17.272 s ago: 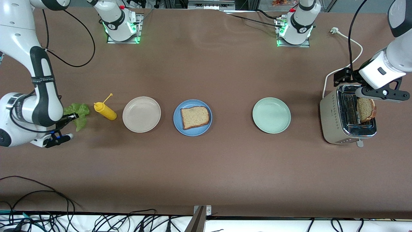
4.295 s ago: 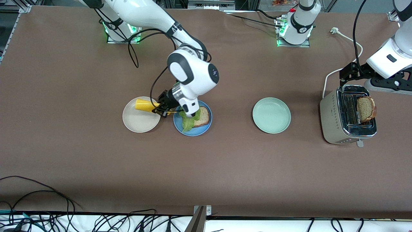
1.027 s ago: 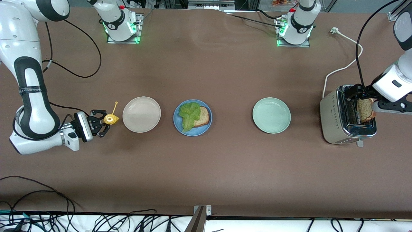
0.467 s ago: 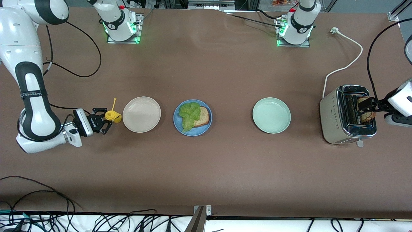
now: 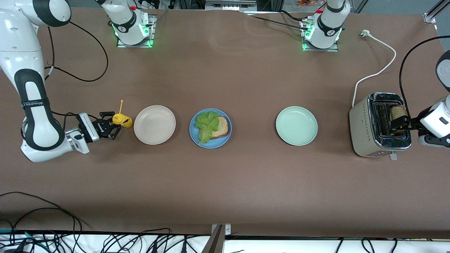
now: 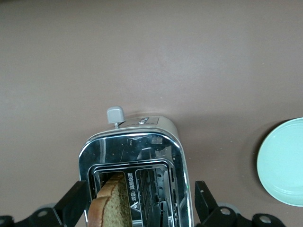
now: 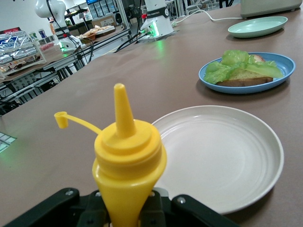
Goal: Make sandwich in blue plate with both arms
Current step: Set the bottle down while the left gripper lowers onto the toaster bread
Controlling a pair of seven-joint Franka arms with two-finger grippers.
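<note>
The blue plate [image 5: 210, 128] sits in the middle of the table, and on it lies one toast slice [image 5: 221, 126] with a green lettuce leaf [image 5: 206, 125] covering most of it. In my judgement the sandwich is half built, and only the top slice is missing.

That second toast slice [image 5: 397, 112] stands upright in a slot of the toaster [image 5: 379, 124], at the left arm's end of the table. The left gripper [image 5: 400, 123] is at this slice with its fingers spread wide on both sides of it, as the left wrist view shows, and they are not yet pressed on the bread. Probably it stands so in order to pinch the slice and lift it out.

The right gripper [image 5: 111, 127] pinches a yellow sauce bottle [image 5: 121, 120] low on its body, upright, just beside the cream plate [image 5: 154, 124] toward the right arm's end. It seems to be putting the bottle down out of the way.

Between the toaster and the blue plate lies the mint-green plate [image 5: 296, 125]. It is low, so the slice can pass over it. The toaster's white cable [image 5: 379, 70] runs toward the bases and does not block the path.
</note>
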